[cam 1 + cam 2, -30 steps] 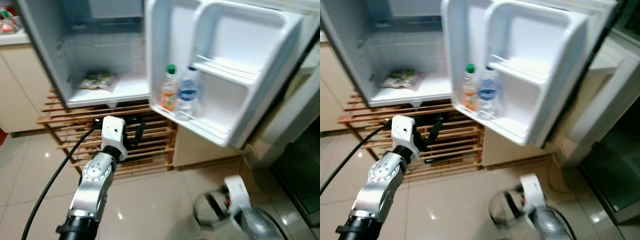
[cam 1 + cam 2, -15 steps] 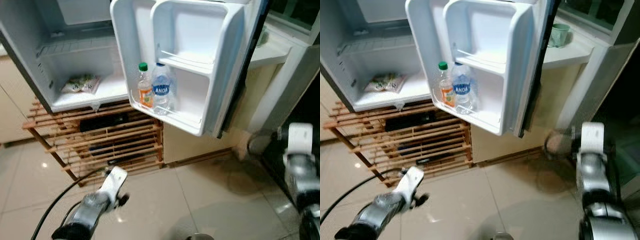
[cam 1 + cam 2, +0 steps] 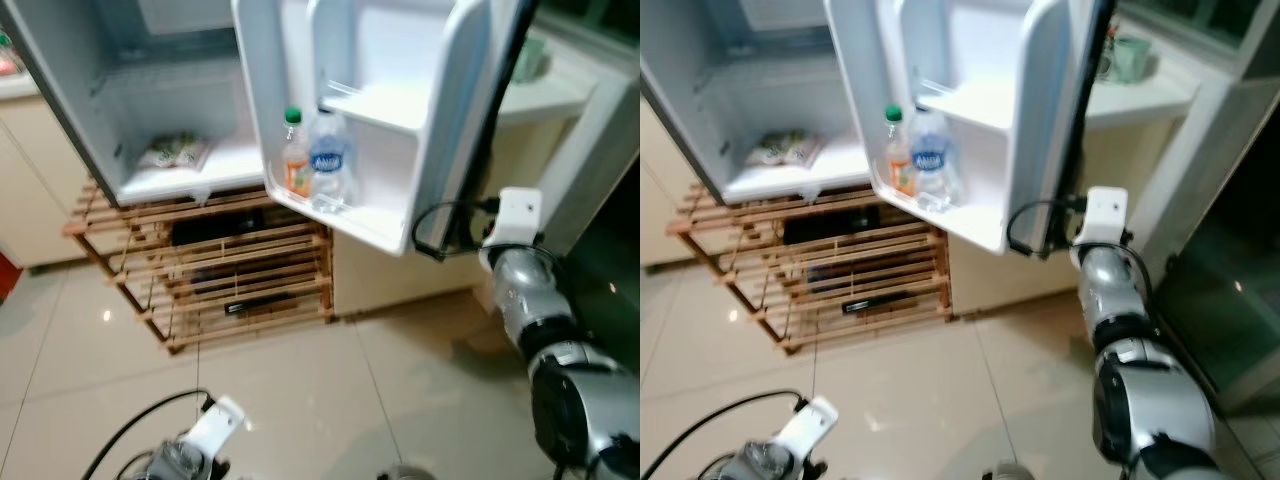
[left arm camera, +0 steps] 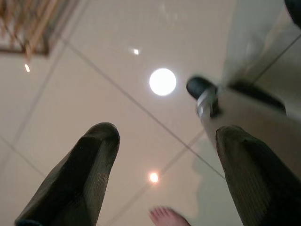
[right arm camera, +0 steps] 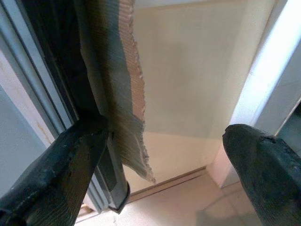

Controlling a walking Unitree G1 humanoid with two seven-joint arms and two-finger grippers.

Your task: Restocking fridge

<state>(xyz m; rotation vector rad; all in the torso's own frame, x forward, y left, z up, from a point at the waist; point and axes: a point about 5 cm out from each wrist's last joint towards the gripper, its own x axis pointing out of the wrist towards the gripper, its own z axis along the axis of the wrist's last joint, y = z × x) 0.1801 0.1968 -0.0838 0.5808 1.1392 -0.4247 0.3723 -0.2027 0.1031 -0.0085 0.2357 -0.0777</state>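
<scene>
Glossy beige floor tiles (image 3: 300,390) are seen nearest the camera. The left gripper (image 4: 164,155) is held low over them, fingers (image 4: 80,174) spread wide with nothing between; its wrist and black cable (image 3: 130,440) are seen at the bottom edge of the head view. A bare foot (image 4: 167,217) is glimpsed on the tiles in the left wrist view.

The right arm (image 3: 545,340) is raised at the right, its white wrist (image 3: 517,215) placed just behind the outer edge of the fridge door (image 3: 455,110). The right gripper (image 5: 164,155) is recorded with fingers (image 5: 51,179) spread apart and holding nothing; one finger lies against the dark edge of the door beside a strip of frayed woven cloth, the other stands clear before a cream cabinet panel (image 5: 188,70).

A wooden slatted rack (image 3: 210,265) is noted beneath the fridge (image 3: 70,110), with dark items on its shelves. The door stands open. In its lower door shelf (image 3: 350,215), a bottle with a green cap and orange contents (image 3: 294,160) and a clear water bottle with a blue label (image 3: 327,160) stand upright, touching side by side. Farther back, a flat packet (image 3: 175,152) lies on the floor of the fridge compartment. A pale green cup (image 3: 1127,58) is seen on the counter beyond the door.
</scene>
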